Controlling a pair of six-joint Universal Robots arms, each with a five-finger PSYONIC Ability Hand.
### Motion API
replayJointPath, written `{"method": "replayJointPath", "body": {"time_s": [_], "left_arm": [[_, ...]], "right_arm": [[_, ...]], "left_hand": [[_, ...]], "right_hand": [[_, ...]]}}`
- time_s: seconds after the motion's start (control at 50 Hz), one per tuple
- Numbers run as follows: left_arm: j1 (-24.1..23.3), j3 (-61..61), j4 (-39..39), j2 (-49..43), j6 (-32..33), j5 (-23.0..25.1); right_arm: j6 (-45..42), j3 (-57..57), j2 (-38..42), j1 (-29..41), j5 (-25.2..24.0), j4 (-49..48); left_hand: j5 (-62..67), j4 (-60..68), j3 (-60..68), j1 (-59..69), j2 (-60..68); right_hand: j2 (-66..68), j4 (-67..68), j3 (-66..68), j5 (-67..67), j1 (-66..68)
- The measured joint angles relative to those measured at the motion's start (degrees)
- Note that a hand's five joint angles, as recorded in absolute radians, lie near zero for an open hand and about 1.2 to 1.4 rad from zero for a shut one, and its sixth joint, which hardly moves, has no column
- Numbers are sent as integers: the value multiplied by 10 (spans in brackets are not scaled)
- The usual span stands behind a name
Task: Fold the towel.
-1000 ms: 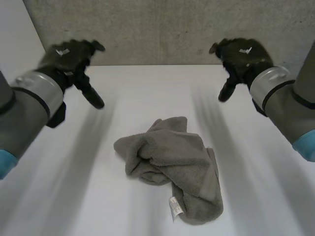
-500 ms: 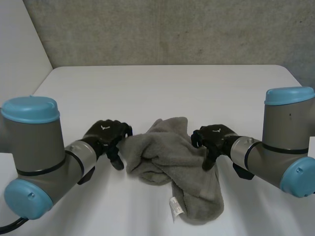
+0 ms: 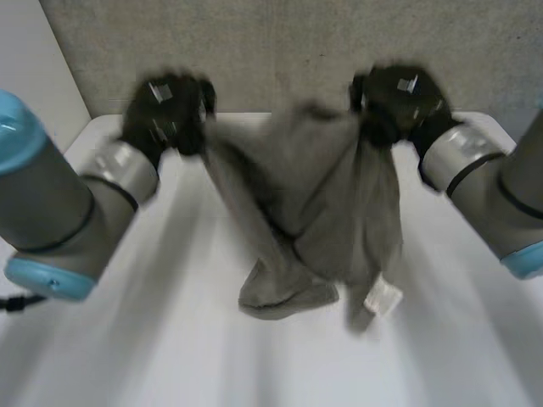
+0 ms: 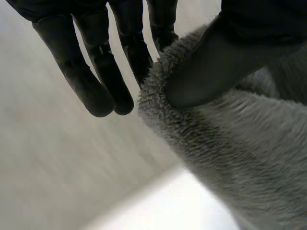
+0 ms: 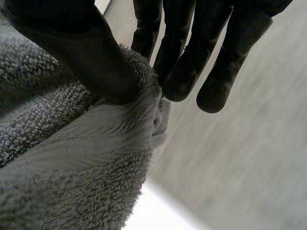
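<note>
A grey towel (image 3: 314, 212) hangs in the air between my two hands, bunched and twisted, its lower end just above the white table (image 3: 170, 339). My left hand (image 3: 165, 114) holds the towel's upper left edge. In the left wrist view the thumb (image 4: 211, 72) presses the towel (image 4: 240, 158) against one finger, while the other fingers (image 4: 96, 81) stay straight beside it. My right hand (image 3: 399, 102) holds the upper right edge. The right wrist view shows its thumb (image 5: 81, 52) pinching the towel (image 5: 72, 158) against a finger. A white label (image 3: 382, 298) dangles near the towel's lower right.
A grey concrete wall (image 3: 280, 51) rises behind the table's far edge. The table's left edge runs close to my left arm (image 3: 51, 203). My right arm (image 3: 501, 195) reaches in from the right side.
Both hands closed on the towel's two sides where it lay crumpled on the table, then lifted it up and toward the far edge. The towel now hangs stretched between them.
</note>
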Motion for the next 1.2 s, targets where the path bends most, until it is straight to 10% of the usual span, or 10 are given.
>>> {"method": "replayJointPath", "body": {"time_s": [0.22,0.48,0.62,0.94,1.2], "left_arm": [[-8,-103,169,137,-1,-61],[-10,-357,166,154,17,42],[-3,-421,131,138,76,65],[-15,-417,67,145,119,65],[-15,-420,68,141,118,64]], "right_arm": [[9,91,-101,-1,-21,-113],[-315,213,-62,-37,-149,118],[-451,230,-25,-63,-155,251],[-245,131,-53,-73,-155,274],[-247,59,49,-62,-146,276]], "left_hand": [[0,0,1,2,2],[3,0,2,2,2],[3,0,2,2,2],[3,0,2,2,2],[3,0,2,5,2]], "right_hand": [[6,0,0,5,0],[2,-12,-10,-4,-7],[-277,-298,-295,-291,-291],[-452,-479,-472,-484,-468],[-452,-479,-472,-484,-468]]}}
